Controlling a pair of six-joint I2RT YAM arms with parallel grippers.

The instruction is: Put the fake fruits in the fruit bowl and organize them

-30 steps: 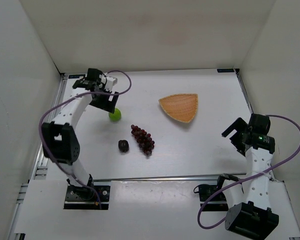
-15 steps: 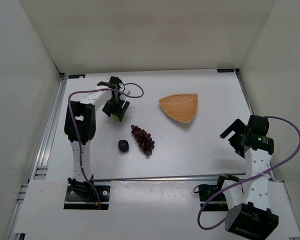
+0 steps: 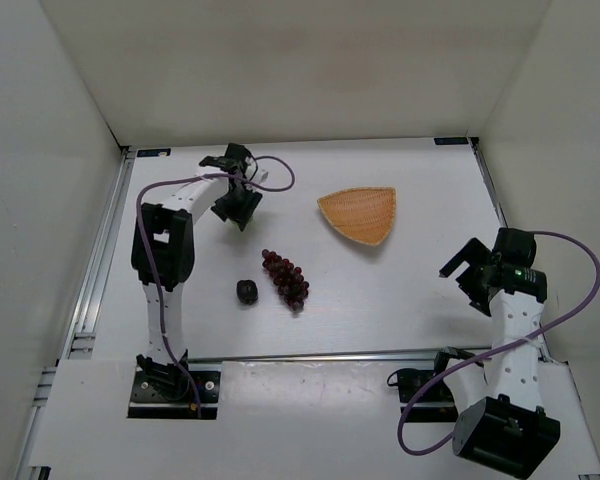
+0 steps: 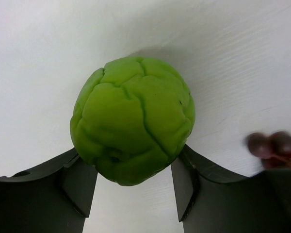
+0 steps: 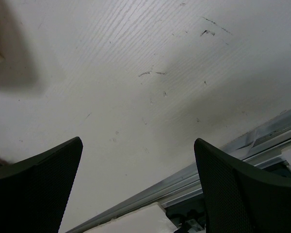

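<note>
White table (image 3: 400,300): your left gripper (image 4: 133,180) is clamped on the green apple (image 4: 133,124), well left of the wicker basket (image 3: 358,214). Right gripper (image 5: 136,179) gapes wide, empty. Next: lift, carry it over, release inside.

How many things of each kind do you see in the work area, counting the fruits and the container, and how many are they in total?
green apple: 1
grape bunch: 1
small dark round fruit: 1
wicker basket: 1
Total: 4
</note>
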